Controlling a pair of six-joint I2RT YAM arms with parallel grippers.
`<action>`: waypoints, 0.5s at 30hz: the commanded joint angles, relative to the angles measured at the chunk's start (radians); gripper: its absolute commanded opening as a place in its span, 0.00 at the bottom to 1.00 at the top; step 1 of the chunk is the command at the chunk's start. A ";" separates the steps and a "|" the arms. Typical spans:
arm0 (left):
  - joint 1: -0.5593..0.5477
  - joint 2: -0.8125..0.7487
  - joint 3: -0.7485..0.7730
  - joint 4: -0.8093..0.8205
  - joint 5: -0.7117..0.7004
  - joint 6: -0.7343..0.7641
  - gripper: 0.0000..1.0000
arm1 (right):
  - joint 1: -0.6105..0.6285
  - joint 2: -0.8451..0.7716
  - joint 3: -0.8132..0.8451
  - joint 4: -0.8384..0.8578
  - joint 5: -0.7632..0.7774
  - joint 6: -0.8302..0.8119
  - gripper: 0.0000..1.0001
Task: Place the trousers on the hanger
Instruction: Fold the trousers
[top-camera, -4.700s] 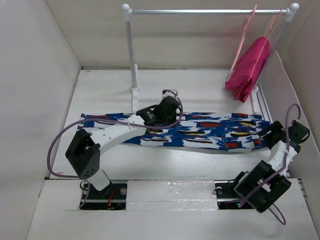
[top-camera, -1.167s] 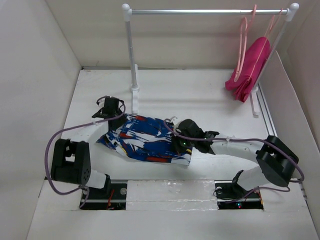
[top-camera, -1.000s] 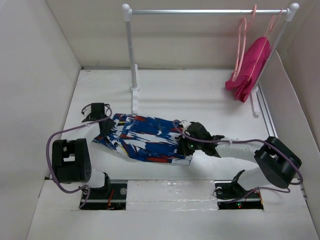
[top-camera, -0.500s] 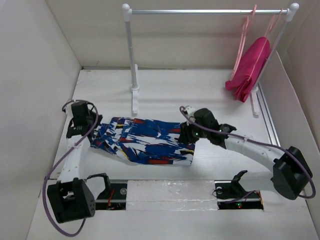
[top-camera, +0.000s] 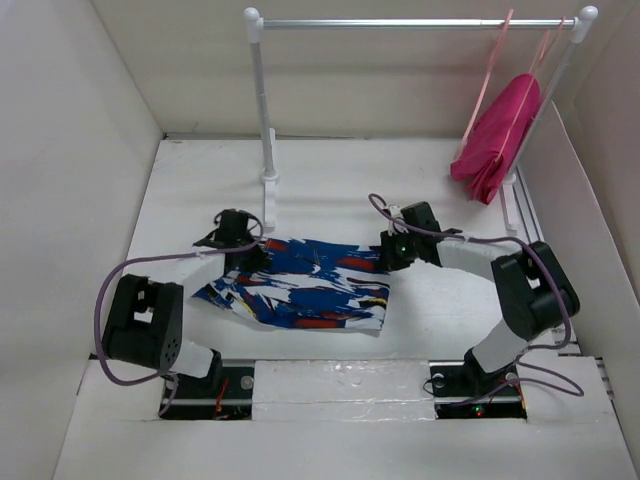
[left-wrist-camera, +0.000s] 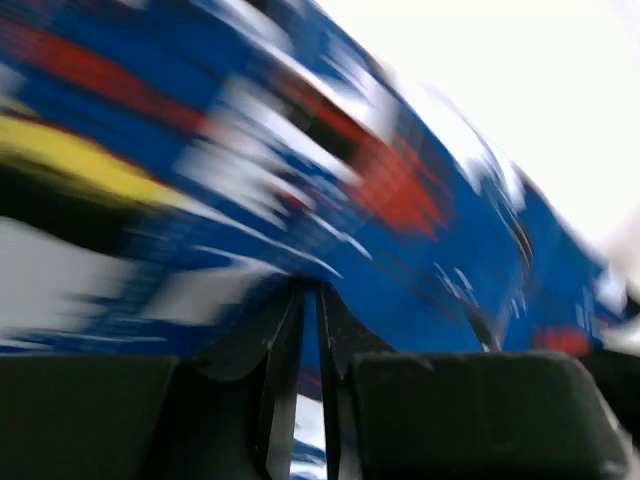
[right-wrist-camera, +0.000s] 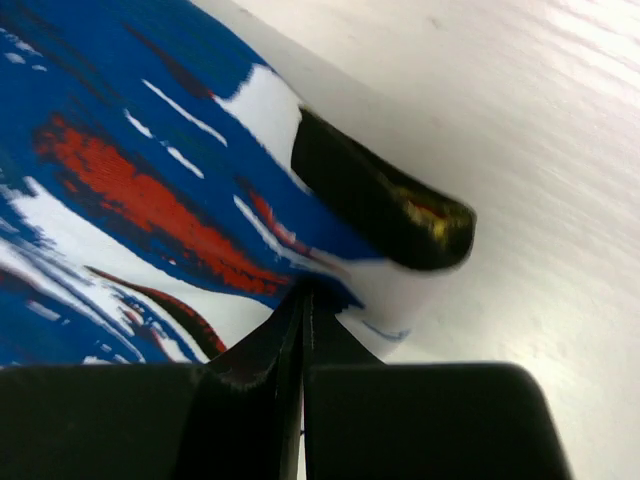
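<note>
The trousers (top-camera: 300, 290), in a blue, white and red print, lie folded in a short bundle on the white table. My left gripper (top-camera: 243, 250) is at their far left edge. In the left wrist view its jaws (left-wrist-camera: 310, 287) stand almost together with blue cloth (left-wrist-camera: 400, 200) beyond them. My right gripper (top-camera: 392, 256) is at the far right corner, shut (right-wrist-camera: 303, 292) on the cloth's white edge (right-wrist-camera: 120, 180). The thin light-pink hanger (top-camera: 487, 85) hangs from the rail at the back right, far from both grippers.
A silver rail (top-camera: 400, 22) on white posts (top-camera: 262, 110) spans the back. A magenta-pink garment (top-camera: 497, 135) hangs at its right end on another pink hanger. White walls close in the left, right and back. Both arm bases sit at the near edge.
The left arm has swung in from the far left to the trousers' far left edge. The right gripper has moved far to the left and closed on the right corner.
</note>
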 joint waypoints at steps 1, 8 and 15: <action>0.169 -0.034 -0.046 -0.025 -0.107 -0.001 0.09 | -0.027 0.127 0.078 0.121 -0.039 -0.051 0.03; 0.355 -0.171 -0.060 -0.060 -0.116 0.063 0.09 | -0.027 0.227 0.255 0.064 -0.048 -0.122 0.01; 0.276 -0.228 0.084 -0.054 0.011 0.077 0.08 | 0.045 0.060 0.278 -0.128 -0.039 -0.128 0.32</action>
